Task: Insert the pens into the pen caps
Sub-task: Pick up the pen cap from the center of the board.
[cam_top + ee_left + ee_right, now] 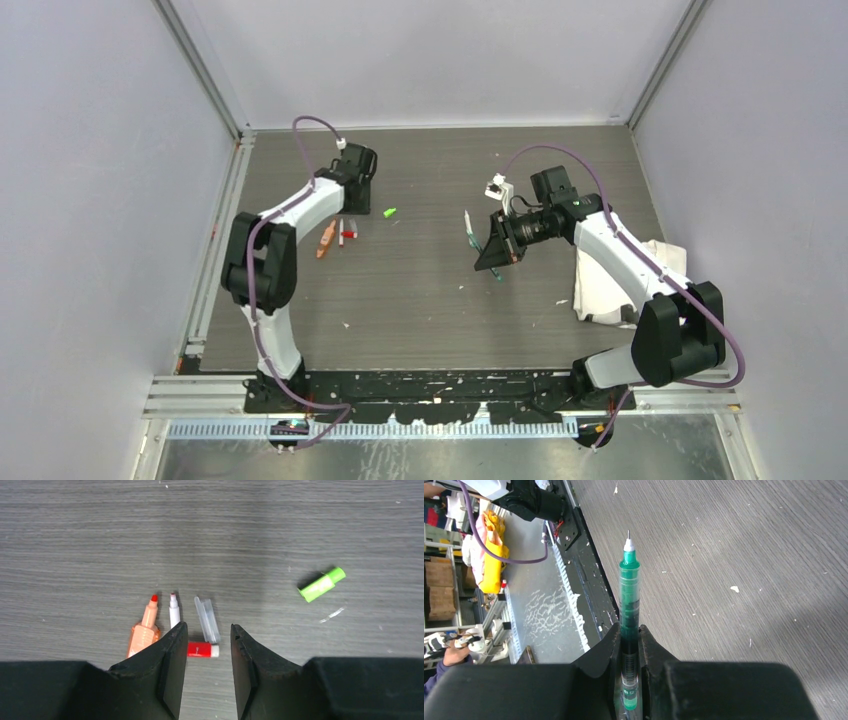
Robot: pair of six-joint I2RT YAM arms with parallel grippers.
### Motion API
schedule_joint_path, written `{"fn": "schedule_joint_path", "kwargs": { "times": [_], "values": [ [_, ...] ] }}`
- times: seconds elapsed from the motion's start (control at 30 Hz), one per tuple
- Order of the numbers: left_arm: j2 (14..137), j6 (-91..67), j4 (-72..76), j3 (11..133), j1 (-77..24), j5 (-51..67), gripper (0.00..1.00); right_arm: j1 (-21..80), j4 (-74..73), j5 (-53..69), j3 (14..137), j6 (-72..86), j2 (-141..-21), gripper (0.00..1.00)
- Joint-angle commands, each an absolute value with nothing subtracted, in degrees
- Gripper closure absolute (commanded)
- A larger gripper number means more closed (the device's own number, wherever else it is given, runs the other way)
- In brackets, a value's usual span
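Observation:
In the left wrist view an orange pen [144, 630] with a red tip and a thin white pen [174, 612] lie side by side. Beside them are a clear cap [207, 620] and a red cap [202, 650]. A green cap [322, 584] lies apart to the right. My left gripper [207, 630] hovers over the red cap, open, with nothing between its fingers. My right gripper [629, 632] is shut on a green pen [629, 590], whose bare tip points away from the jaws. From above, that pen [468, 232] is held over mid-table, and the left gripper [356, 172] is near the pens [326, 240].
A crumpled white cloth [600, 290] lies at the right under the right arm. Small white specks dot the dark wood-grain table [420, 300]. Metal rails [215, 250] run along the table's left and near sides, and grey walls enclose it.

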State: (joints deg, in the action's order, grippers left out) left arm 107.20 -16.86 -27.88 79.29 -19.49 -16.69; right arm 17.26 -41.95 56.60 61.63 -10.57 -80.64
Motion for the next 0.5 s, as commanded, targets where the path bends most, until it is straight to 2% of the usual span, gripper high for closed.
{"fn": "schedule_joint_path", "kwargs": {
  "times": [0.0,0.2,0.47],
  "values": [
    [111.30,-15.47,-34.08,85.06,-19.16,-20.99,0.61,17.30,-41.90,57.47,64.25,-11.51,-80.58,0.99],
    [114.67,-16.03,-34.86,85.91,-19.16,-18.86,0.62,17.26,-42.36,57.57,64.52,-11.85,-81.32,0.99],
    [117.64,-15.65,-35.77,86.79,-19.16,-17.81,0.69,17.32,-42.54,57.66,64.60,-11.86,-81.65,0.99]
  ]
}}
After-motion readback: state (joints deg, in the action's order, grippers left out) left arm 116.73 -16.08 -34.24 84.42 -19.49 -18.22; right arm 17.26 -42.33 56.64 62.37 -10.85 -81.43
